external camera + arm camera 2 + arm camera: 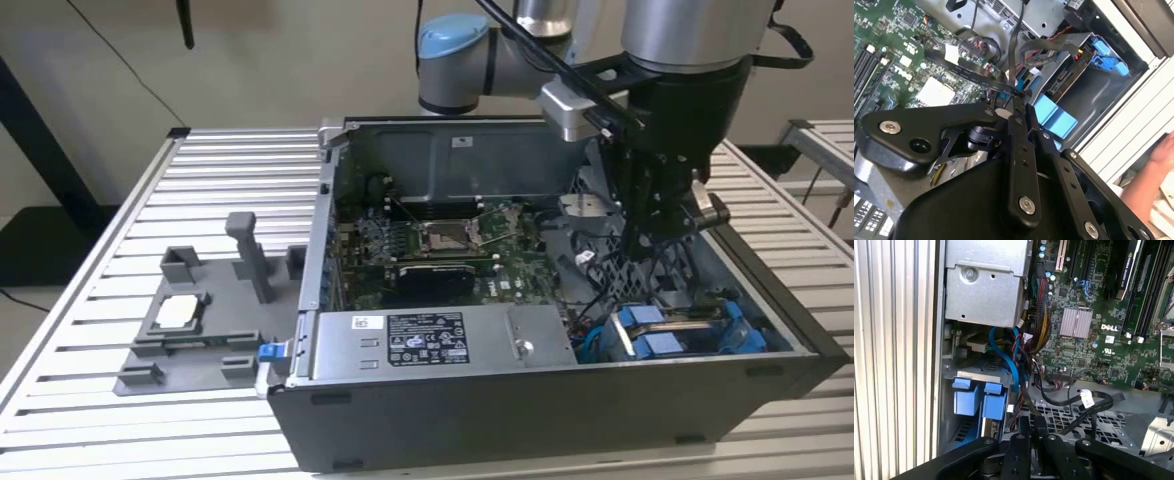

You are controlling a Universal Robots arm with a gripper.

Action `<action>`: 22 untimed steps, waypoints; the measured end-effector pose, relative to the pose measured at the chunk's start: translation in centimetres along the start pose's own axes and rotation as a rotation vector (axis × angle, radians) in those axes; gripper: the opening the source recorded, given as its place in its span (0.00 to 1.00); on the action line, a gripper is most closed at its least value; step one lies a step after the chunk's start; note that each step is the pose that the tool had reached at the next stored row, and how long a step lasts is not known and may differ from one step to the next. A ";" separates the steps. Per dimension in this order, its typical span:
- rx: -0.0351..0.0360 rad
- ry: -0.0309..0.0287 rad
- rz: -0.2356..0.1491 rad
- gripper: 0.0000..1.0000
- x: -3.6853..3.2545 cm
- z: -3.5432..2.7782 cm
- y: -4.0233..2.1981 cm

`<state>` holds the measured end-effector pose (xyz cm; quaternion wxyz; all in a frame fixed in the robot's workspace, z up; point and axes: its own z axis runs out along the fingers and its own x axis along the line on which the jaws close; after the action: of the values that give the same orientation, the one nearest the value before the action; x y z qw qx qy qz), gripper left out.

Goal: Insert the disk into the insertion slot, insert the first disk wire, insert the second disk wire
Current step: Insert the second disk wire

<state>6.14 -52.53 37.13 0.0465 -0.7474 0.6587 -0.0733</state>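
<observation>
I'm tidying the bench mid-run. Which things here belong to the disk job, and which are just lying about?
Job: gripper, disk in its blue carrier, insertion slot, black wires.
Lying about: power-supply box, grey fixture, silver chip on it, person's hand.

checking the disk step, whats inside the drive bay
Blue carrier frames sit in the drive bay, one holding a silver disk. Cables cover part of it; its far end is hidden.
</observation>
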 end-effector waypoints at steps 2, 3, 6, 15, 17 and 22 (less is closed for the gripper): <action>-0.0186 -0.0024 -0.001 0.16 0.18 0.07 -0.29; -0.0274 -0.0035 -0.001 0.16 0.28 0.11 -0.45; -0.0503 -0.0063 -0.001 0.16 0.58 0.24 -0.95; -0.0974 -0.0133 -0.003 0.16 1.79 0.63 -2.33; -0.1048 -0.0145 -0.003 0.16 2.07 0.71 -2.62; -0.1219 -0.0175 -0.003 0.16 2.77 0.92 -3.30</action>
<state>9.86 -54.88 36.91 0.0065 -0.7504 0.6604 -0.0266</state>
